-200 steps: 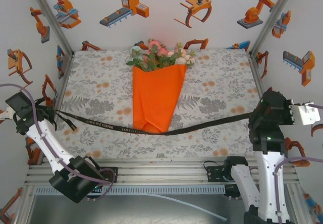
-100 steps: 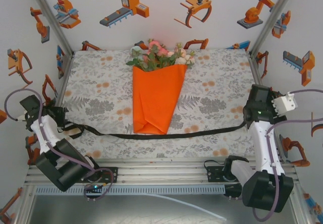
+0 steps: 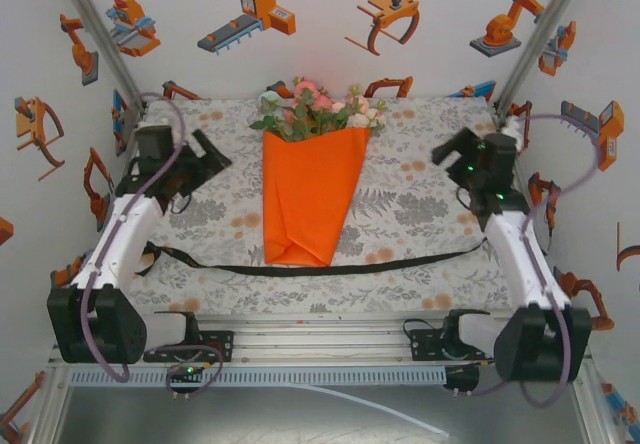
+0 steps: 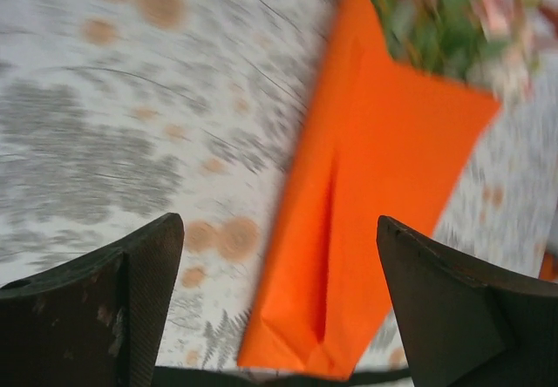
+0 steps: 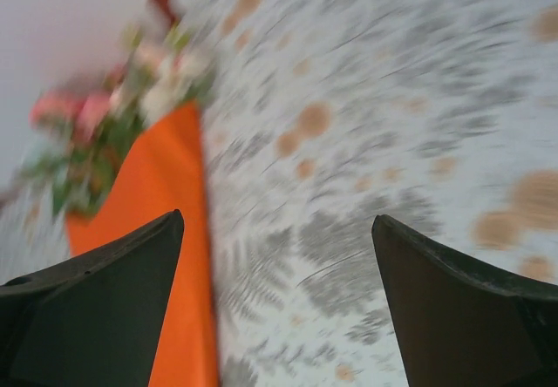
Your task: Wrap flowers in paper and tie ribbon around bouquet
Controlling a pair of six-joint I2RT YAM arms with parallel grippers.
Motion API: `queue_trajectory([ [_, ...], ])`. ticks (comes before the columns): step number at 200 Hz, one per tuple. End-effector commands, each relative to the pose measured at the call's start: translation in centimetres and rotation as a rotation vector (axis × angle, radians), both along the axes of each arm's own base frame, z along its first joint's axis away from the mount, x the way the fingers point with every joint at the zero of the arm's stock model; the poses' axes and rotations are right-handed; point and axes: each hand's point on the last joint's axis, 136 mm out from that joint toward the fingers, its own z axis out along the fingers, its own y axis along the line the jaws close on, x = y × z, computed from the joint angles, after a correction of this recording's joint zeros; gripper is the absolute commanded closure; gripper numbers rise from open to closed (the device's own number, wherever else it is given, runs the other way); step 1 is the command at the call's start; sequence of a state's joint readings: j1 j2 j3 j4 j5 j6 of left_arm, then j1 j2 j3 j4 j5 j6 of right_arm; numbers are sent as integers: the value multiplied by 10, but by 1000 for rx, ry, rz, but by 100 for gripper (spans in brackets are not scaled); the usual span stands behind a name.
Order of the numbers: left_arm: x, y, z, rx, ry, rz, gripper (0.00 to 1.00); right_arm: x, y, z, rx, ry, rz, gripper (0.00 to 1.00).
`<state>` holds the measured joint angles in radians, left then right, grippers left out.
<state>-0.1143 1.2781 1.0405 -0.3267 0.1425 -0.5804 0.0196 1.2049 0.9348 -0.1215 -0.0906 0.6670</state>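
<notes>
Table (image 3: 430, 154), covered w/ a grey leaf-print cloth, is seen from above. The bouquet (image 3: 312, 179) is laid flat at table ctr, wide end toward the far wall, narrow tip toward the near edge. The paper (image 3: 310, 209), bright orange, is folded into a cone around the stems; a lengthwise crease is seen in the left wrist view. The ribbon (image 3: 400, 261), black, is laid slack across the near part of the cloth, left to right, passing right at the cone's tip; over or under can't be told. The flowers (image 3: 320, 109), pink, cream & green, are seen sticking out of the cone's wide end. The left gripper (image 3: 215, 156) is held above the cloth to the left of the bouquet, pointed toward it, jaws spread wide w/ nothing btwn them. The right gripper (image 3: 445, 151) is held opposite, on the bouquet's right, apart from the paper, jaws likewise spread & empty. Both wrist views are blurred.
</notes>
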Motion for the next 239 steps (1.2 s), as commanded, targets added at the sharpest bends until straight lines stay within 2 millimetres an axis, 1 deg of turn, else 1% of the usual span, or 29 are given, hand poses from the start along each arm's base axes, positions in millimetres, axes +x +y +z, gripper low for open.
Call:
queue_trajectory([
  [1, 3, -56, -35, 49, 36, -241, 16, 0, 102, -40, 107, 152, 361, 20],
  [6, 5, -62, -43, 52, 55, -256, 16, 0, 115, -52, 116, 185, 382, 20],
  [14, 11, -64, -57, 73, 86, -258, 16, 1, 130, -66, 124, 219, 404, 20],
  [15, 12, -64, -58, 76, 87, -258, 16, 1, 135, -69, 126, 224, 414, 20],
  [19, 15, -65, -64, 91, 97, -263, 16, 1, 145, -79, 129, 234, 429, 20],
  [21, 17, -66, -68, 98, 104, -264, 16, 1, 147, -79, 131, 233, 432, 20],
  [39, 31, -65, -92, 165, 138, -276, 16, 2, 178, -107, 166, 249, 478, 20],
  [56, 41, -79, -108, 132, 153, -338, 15, 2, 202, -129, 216, 278, 521, 22],
  [69, 46, -94, -118, 76, 168, -390, 15, 3, 213, -145, 241, 298, 529, 23],
  [85, 50, -101, -135, 34, 219, -393, 16, 4, 218, -160, 261, 328, 523, 28],
  [112, 55, -107, -150, -6, 239, -386, 18, -1, 220, -178, 268, 364, 510, 32],
  [132, 54, -114, -161, -58, 262, -394, 21, -5, 223, -187, 281, 378, 511, 34],
  [148, 52, -119, -166, -105, 258, -394, 24, -8, 224, -193, 291, 390, 509, 37],
  [179, 52, -129, -163, -195, 220, -400, 28, -12, 228, -203, 299, 411, 521, 46],
  [186, 52, -130, -165, -206, 222, -396, 29, -13, 229, -204, 301, 411, 527, 47],
  [209, 52, -133, -174, -231, 242, -383, 36, -14, 231, -203, 312, 404, 530, 51],
  [225, 52, -135, -178, -240, 253, -374, 45, -14, 231, -202, 322, 398, 530, 53],
  [239, 50, -137, -178, -251, 256, -371, 54, -14, 233, -201, 330, 393, 535, 54],
])
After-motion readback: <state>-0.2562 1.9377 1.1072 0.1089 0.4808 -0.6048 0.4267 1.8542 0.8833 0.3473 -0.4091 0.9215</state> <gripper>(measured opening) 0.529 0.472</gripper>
